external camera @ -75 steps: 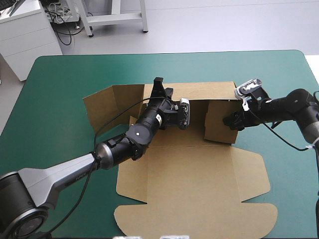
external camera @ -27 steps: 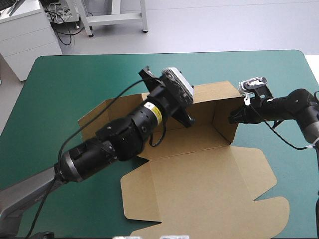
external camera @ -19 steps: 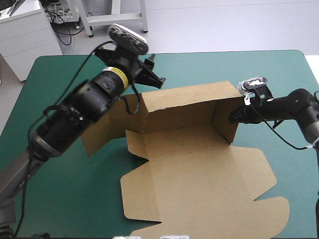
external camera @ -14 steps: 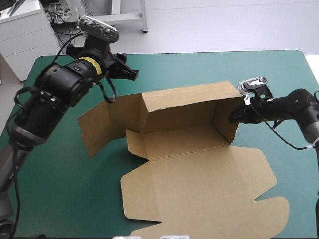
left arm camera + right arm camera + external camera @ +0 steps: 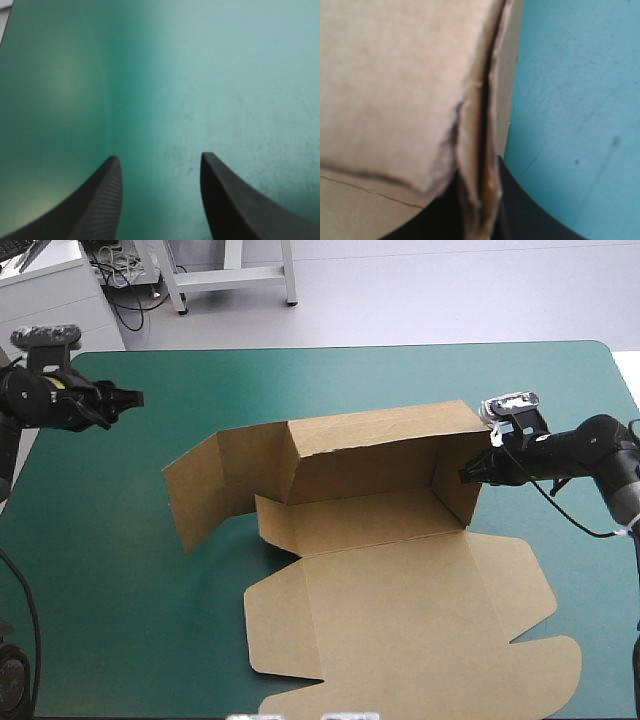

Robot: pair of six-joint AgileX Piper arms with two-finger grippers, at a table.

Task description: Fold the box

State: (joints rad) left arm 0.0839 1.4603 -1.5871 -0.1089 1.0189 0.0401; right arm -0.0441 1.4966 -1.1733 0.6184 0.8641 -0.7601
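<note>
The brown box point(image 5: 370, 530) lies mid-tabletop point(image 5: 120, 620), its lid point(image 5: 400, 630) flat nearest the robot, matte board with rounded tabs. Beyond it the back wall point(image 5: 380, 435) and right wall point(image 5: 452, 485) stand, while the left flap point(image 5: 215, 485) splays outward. The board looks light, stiff and springy at its creases, so walls are best held by their top edges. The right claw point(image 5: 470, 476) is clamped on the right wall's doubled, frayed edge. Farthest, the left claw point(image 5: 135, 397) stands apart over bare tabletop.

bright even light, soft shadows
</note>
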